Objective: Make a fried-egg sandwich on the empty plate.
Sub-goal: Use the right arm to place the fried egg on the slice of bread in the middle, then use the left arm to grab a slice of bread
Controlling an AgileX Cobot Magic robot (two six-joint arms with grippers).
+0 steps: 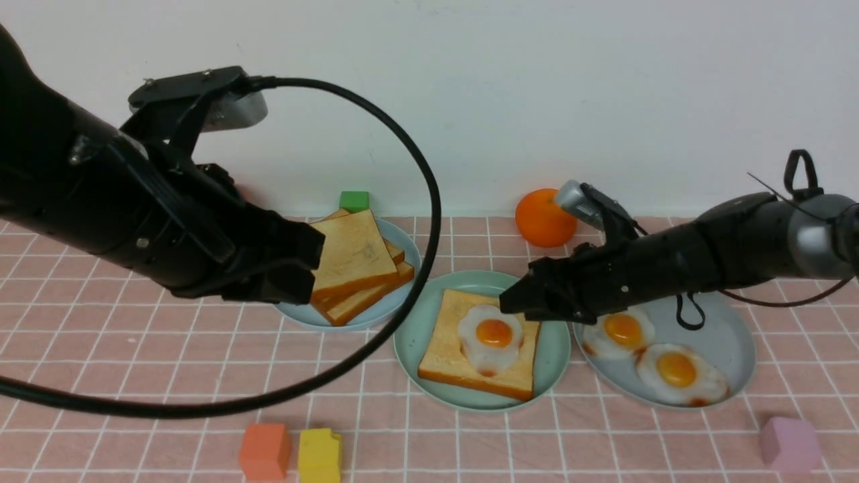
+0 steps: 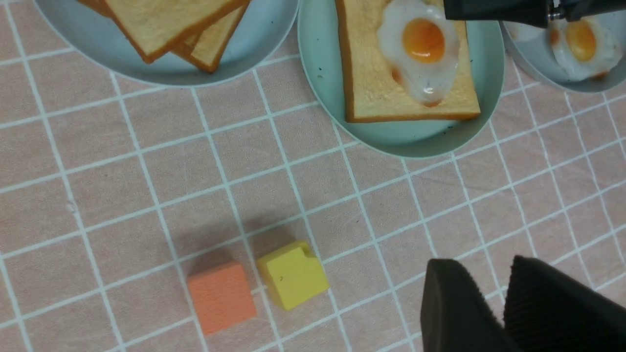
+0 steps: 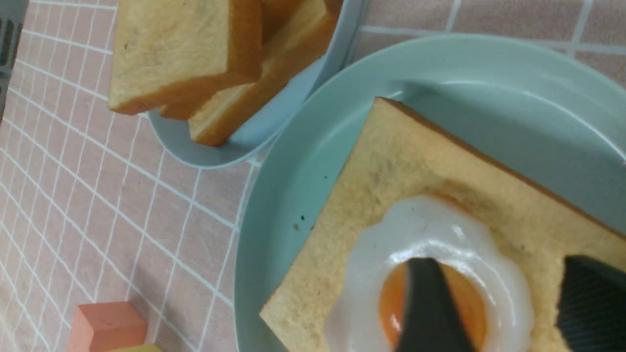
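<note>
While the right end effector (image 1: 509, 305) gapes above egg-topped toast (image 1: 480, 345), the left end effector (image 1: 303, 267) seems narrowly parted.

Right end effector (image 1: 508, 305) gapes; left one (image 1: 314, 267) seems ajar.

Egg (image 1: 492, 335) on toast slice (image 1: 446, 352), in middle plate (image 1: 409, 339).

Nothing to read in any of these views, honestly. No text, labels, brand marks, numbers or signs show up on anything on the surface or on the arms.
</note>
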